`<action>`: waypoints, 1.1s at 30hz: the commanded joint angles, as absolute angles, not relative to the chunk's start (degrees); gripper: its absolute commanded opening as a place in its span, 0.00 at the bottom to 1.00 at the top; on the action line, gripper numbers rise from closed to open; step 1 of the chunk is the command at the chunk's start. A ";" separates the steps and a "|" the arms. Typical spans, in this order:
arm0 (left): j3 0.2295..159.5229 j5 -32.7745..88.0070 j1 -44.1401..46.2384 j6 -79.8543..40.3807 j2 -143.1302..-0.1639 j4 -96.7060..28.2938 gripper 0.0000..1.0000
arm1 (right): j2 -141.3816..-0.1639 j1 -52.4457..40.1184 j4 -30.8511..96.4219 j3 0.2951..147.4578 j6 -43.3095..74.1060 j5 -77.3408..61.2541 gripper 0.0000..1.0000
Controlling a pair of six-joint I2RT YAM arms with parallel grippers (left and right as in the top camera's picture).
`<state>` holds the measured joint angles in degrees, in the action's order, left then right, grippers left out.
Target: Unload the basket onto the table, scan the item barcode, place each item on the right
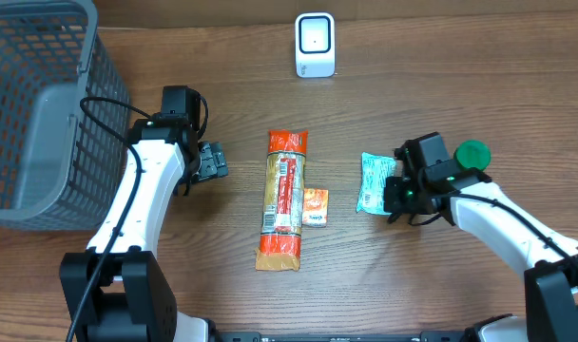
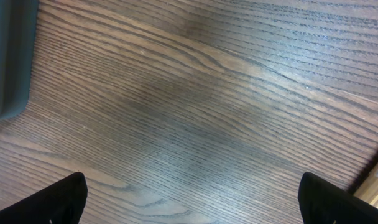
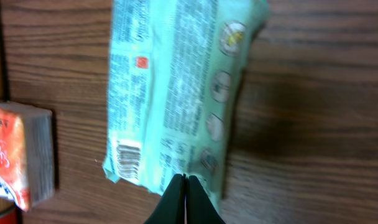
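Pale green foil packet (image 1: 375,182) lies on the wooden counter (image 1: 460,76), well apart from the white boxy scanner (image 1: 315,45). Right gripper (image 3: 185,183) fingers are pressed together, empty, by the packet's edge. Left gripper (image 1: 211,161) fingers are spread and empty. Lifting and scanning remain.

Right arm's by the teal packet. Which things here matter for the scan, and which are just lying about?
In the job: teal packet, its barcode, right end effector shut and empty by its edge, white scanner.
Lying about for now: long orange pack, small orange box, grey basket, green round object.
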<state>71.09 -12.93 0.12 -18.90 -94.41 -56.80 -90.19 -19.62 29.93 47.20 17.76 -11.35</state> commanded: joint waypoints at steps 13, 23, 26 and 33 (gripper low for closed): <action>71.72 -13.91 0.01 -18.22 -93.76 -56.71 1.00 | -90.24 -15.31 26.35 49.47 19.79 -7.75 0.06; 71.72 -13.91 0.01 -18.22 -93.76 -56.71 1.00 | -90.26 -13.65 30.26 49.06 19.79 -7.55 0.08; 71.72 -13.91 0.01 -18.22 -93.76 -56.71 1.00 | -90.37 -13.65 29.61 47.97 19.94 -7.55 0.04; 71.72 -13.91 0.01 -18.22 -93.76 -56.71 1.00 | -90.70 -13.85 26.20 45.10 22.98 -7.75 0.04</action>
<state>71.09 -12.95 0.12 -18.92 -94.41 -56.82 -90.28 -13.69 26.96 46.46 21.30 -8.08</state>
